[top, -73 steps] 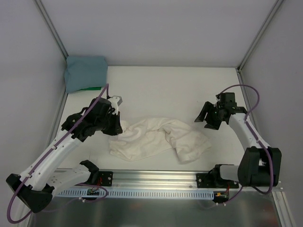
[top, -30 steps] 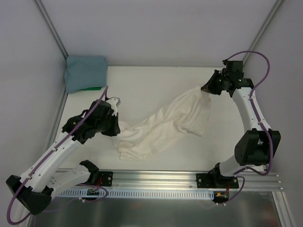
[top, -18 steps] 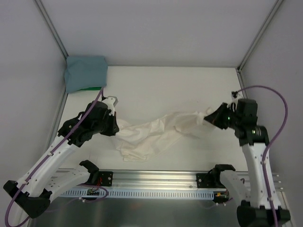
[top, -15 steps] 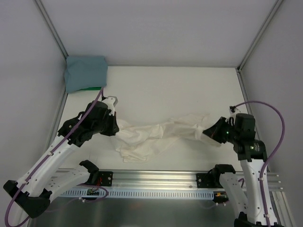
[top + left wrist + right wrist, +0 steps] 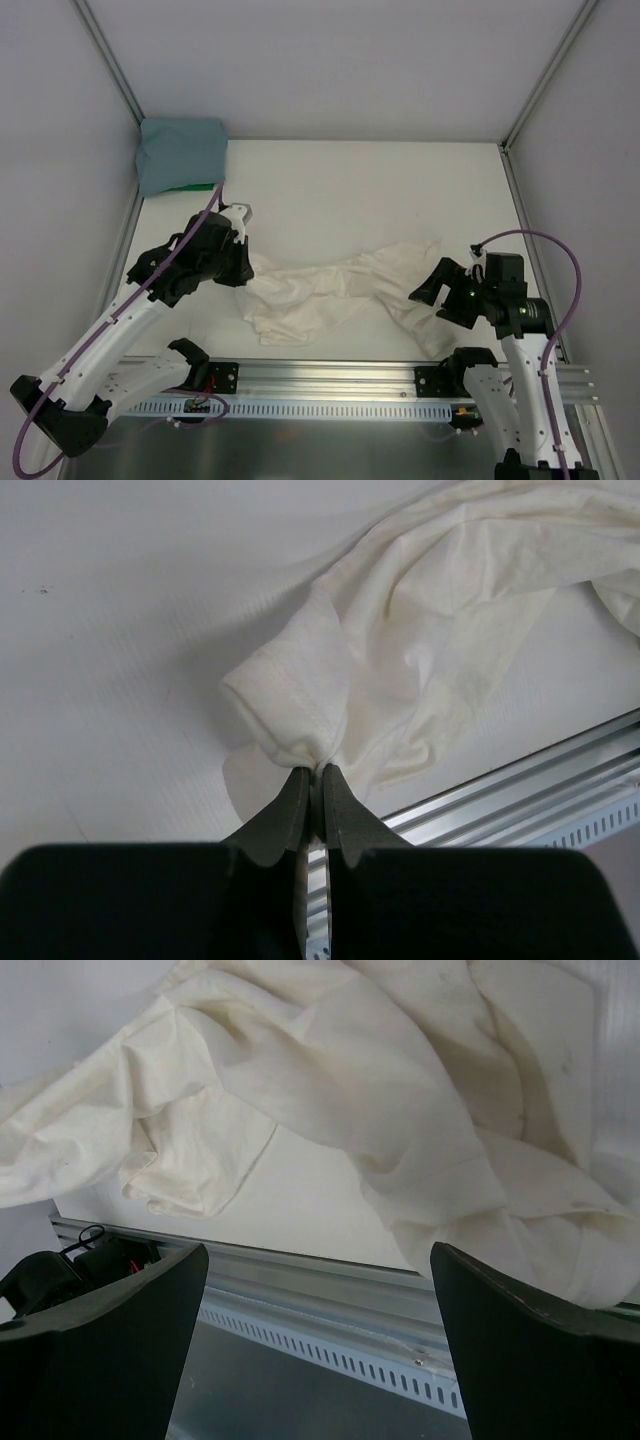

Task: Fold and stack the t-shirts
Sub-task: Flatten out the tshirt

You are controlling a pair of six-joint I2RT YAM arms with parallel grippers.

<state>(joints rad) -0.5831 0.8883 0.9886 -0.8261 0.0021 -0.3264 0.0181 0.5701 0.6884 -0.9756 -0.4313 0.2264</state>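
A cream t-shirt [image 5: 340, 285] lies stretched and crumpled across the near part of the white table, its right end bunched near the front rail. My left gripper [image 5: 243, 268] is shut on the shirt's left edge; in the left wrist view the dark fingers [image 5: 300, 805] pinch a fold of the cream cloth [image 5: 400, 670]. My right gripper [image 5: 440, 297] stands wide open over the shirt's right end, nothing between its fingers [image 5: 110, 1305]; the cream cloth [image 5: 400, 1090] lies loose below it. A teal-blue t-shirt [image 5: 180, 155] sits folded in the far left corner.
Along the table's near edge runs an aluminium rail [image 5: 330, 375], also seen in the right wrist view as a slotted rail [image 5: 330, 1310]. Grey walls close the table on the left, back and right. A green strip [image 5: 190, 187] shows under the teal shirt.
My right gripper carried the shirt's right end from the far right towards the near edge, then opened and let it drop. The left gripper kept its hold and barely moved.
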